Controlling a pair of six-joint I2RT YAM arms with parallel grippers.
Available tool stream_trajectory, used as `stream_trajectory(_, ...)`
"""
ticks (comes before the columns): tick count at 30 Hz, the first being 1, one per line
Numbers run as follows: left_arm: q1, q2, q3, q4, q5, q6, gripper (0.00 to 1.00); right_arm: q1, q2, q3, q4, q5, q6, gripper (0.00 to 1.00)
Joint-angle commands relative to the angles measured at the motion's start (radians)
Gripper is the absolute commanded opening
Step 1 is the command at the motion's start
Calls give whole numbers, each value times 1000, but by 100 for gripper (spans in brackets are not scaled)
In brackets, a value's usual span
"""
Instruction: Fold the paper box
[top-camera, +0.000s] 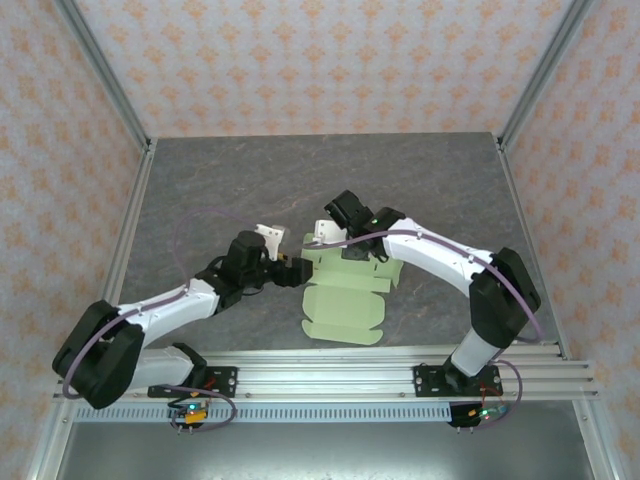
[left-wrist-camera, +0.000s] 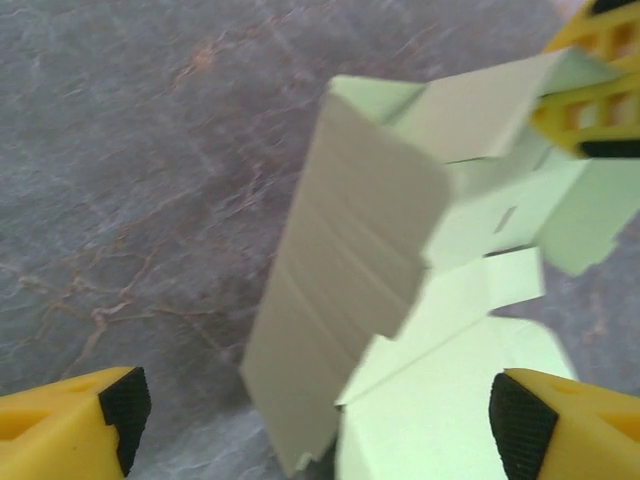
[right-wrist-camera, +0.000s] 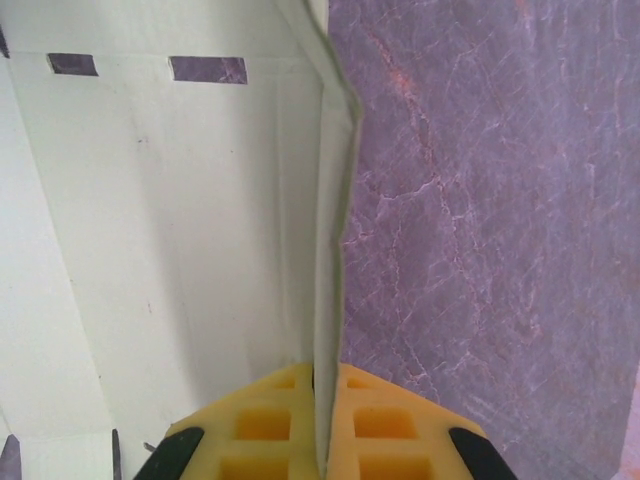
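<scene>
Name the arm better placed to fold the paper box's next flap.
Left. The left pincer is open and free, facing the upright side flap of the paper box, while the right pincer is shut on another raised panel, likely steadying it.

Robot lab booth — aluminium frame (top-camera: 112, 85), patterned wall panels (top-camera: 320, 60), grey tabletop (top-camera: 250, 185).

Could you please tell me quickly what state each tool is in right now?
Left tool: open, holding nothing.
Right tool: closed on a raised flap of the paper box.
</scene>
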Motion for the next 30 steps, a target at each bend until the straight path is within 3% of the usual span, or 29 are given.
stream_trajectory(1,-20,26,69,-26,-118,69,86,3,-5,19,-41,-48,-33,1)
stream_trajectory(4,-24,24,51,4,-168,70,82,3,-6,22,-49,-63,-40,0)
stream_trajectory(7,-23,15,41,12,-191,83,69,3,-29,-1,-35,-87,-59,0)
stream_trajectory(10,-23,16,21,36,-197,86,63,3,-49,-13,-15,-114,-75,2)
stream_trajectory(20,-29,28,-9,113,-108,102,29,3,-55,-19,0,-144,-86,5)
stream_trajectory(25,-29,-14,-39,128,-143,92,4,2,-67,-38,64,-122,-34,22)
stream_trajectory(28,-30,-4,-27,112,-164,66,1,3,-113,-48,113,-146,62,35)
stream_trajectory(30,-29,18,-18,99,-187,40,1,22,-145,3,83,-165,163,37)
